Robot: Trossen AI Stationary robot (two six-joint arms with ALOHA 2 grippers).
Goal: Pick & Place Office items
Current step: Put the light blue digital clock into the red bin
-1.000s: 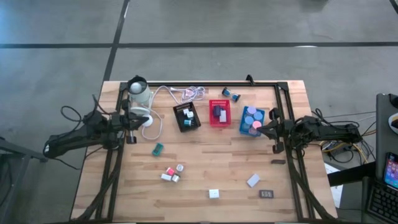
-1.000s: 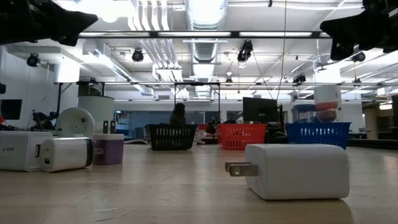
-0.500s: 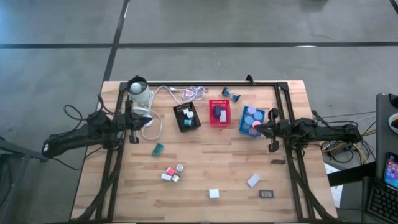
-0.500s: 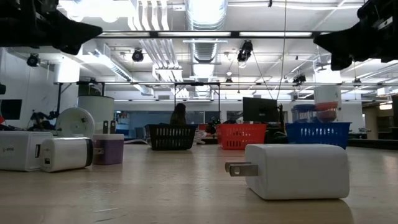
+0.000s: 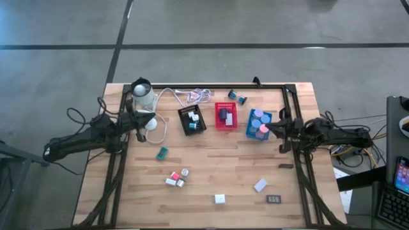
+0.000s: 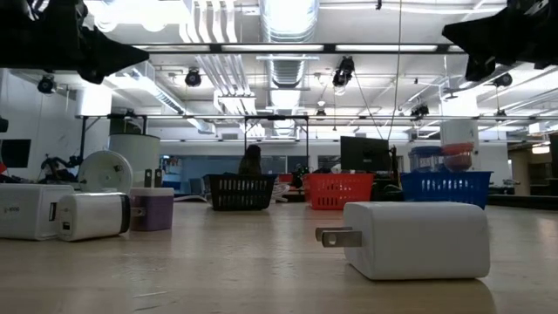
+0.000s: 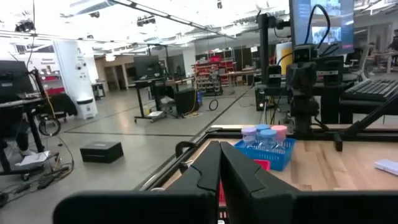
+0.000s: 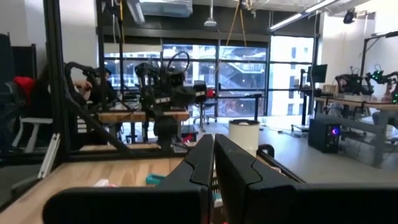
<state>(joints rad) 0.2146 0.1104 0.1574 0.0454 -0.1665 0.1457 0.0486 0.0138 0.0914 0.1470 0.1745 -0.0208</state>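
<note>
**Office items scattered on the table, both arms empty at the sides**

The office items lie in two groups. Some already sit in the mesh trays along the far half of the table: jars with blue, purple and pink lids (image 5: pixel 259 121) in the blue tray (image 5: pixel 250 130), a dark piece in the red tray (image 5: pixel 225 126), white and teal blocks in the black tray (image 5: pixel 183 122). Loose on the wood lie a teal block (image 5: pixel 162 152), a cluster of pink and white pieces (image 5: pixel 176 177), a white charger block (image 5: pixel 220 199), a second white block (image 5: pixel 259 185) and a small dark rectangle (image 5: pixel 274 199). One piece with two blue ends rests near the far edge, beside the white coiled cable (image 5: pixel 192 96).

The left gripper (image 5: pixel 150 119) hangs over the table's left side, jaws pressed together and empty; the right gripper (image 5: pixel 268 126) hangs just beside the blue tray, likewise closed on nothing.

Against the picture half a second earlier, the left gripper points a little farther in, towards the black tray, and the right arm has pulled slightly outwards. No item has moved.

The low view shows what the overhead one cannot: the white charger block (image 6: pixel 417 240) has plug prongs, and the pieces at left (image 6: pixel 96 215) are small adapters, one lavender. Each wrist view shows its own fingers meeting with no gap; the left wrist view also catches the jars standing upright in the blue tray (image 7: pixel 267 153).
</note>
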